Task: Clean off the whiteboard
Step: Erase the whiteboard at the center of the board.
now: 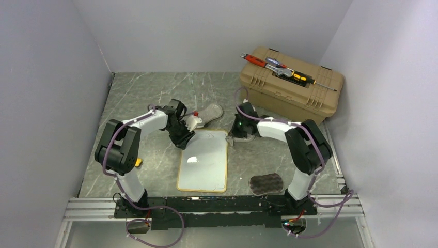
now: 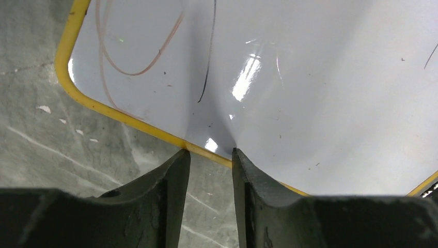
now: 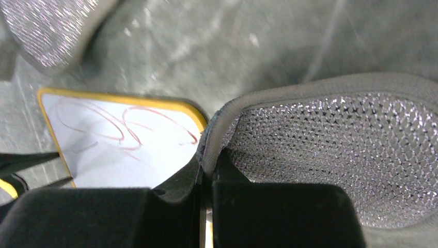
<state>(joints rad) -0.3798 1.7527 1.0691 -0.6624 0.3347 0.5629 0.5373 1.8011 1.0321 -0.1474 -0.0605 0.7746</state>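
**A:** Top external view first: where's the whiteboard (image 1: 202,163)?

**B:** Flat on the table (image 1: 144,93), between my two arms. My left gripper (image 2: 210,152) is at its far-left corner, fingers slightly apart, tips at the yellow frame, holding nothing I can see.

**A:** And the right gripper (image 3: 208,168)?

**B:** Pinched tight on the rim of a grey mesh pad (image 3: 335,155), just beside the far-right corner.

**A:** Any wiping done?

**B:** I'd judge some. Red loops and a dark line show near the far edge, so part of the erasing is left.
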